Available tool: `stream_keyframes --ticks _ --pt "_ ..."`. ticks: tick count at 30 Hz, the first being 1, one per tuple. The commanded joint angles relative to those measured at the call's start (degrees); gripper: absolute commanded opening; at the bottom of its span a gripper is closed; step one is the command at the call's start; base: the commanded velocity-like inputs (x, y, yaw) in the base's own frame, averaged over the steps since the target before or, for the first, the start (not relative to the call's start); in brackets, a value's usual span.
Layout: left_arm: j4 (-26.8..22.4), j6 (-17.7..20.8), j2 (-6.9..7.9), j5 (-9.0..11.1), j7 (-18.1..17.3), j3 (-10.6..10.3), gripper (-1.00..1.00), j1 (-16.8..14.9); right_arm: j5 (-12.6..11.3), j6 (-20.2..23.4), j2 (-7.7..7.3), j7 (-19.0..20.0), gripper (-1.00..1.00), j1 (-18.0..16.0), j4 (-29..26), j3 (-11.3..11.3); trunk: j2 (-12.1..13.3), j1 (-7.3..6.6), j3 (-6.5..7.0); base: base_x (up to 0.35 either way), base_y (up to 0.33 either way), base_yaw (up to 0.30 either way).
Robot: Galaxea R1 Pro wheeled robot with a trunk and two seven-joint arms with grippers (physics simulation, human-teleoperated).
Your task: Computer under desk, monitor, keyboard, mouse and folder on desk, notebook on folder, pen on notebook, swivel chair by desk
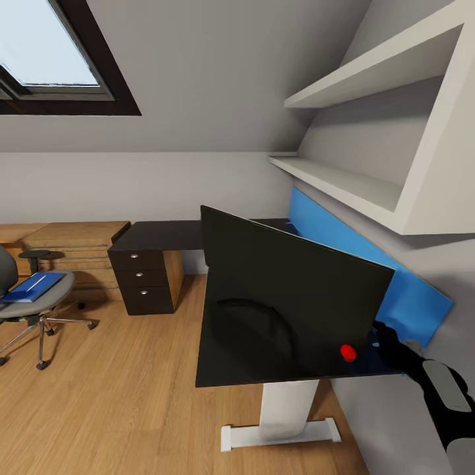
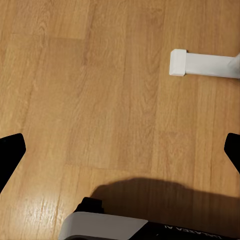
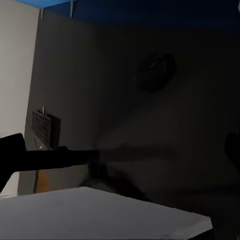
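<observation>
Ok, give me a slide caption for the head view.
Monitor angled on the black desk, right gripper behind it; blue folder waits on the swivel chair.

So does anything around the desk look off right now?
Yes: the monitor stands turned at an angle on the desk instead of straight, a red dot low beside the right gripper. The folder sits on the swivel chair.

Right arm (image 1: 441,389) reaches forward; left tool (image 2: 120,150) hangs with fingers spread.

Head cam high, facing desk (image 1: 165,234); left wrist straight down near floor (image 2: 100,100); right wrist close over dark desktop.
</observation>
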Motion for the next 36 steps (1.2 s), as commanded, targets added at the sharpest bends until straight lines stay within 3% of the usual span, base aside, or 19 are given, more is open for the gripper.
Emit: stream_keyframes --ticks 1,17,21,26,36 --pt "0.0 -0.3 0.06 0.6 0.4 -0.5 1.00 -0.1 -0.6 0.2 -0.02 -0.5 1.00 0.0 -0.1 0.8 -0.1 0.01 -0.08 0.000 0.000 0.000" --pt "0.0 -0.3 0.06 0.6 0.4 -0.5 1.00 -0.1 -0.4 0.2 -0.05 -0.5 1.00 0.0 -0.1 1.8 -0.1 0.01 -0.08 -0.002 0.000 0.000" --pt "0.0 -0.2 0.06 0.6 0.4 -0.5 1.00 -0.1 0.8 0.2 -0.01 -0.5 1.00 0.0 -0.2 2.0 -0.1 0.01 -0.08 -0.136 0.099 0.000" --pt "0.0 -0.3 0.06 0.6 0.4 -0.5 1.00 0.0 2.8 0.2 0.10 -0.4 1.00 0.0 -0.3 6.4 -0.1 0.01 -0.08 -0.043 0.033 0.000" --pt "0.0 -0.2 0.06 0.6 0.4 -0.5 1.00 0.0 3.0 0.1 0.21 -0.4 1.00 0.0 -0.4 10.2 -0.1 0.01 -0.08 -0.002 0.002 0.000"
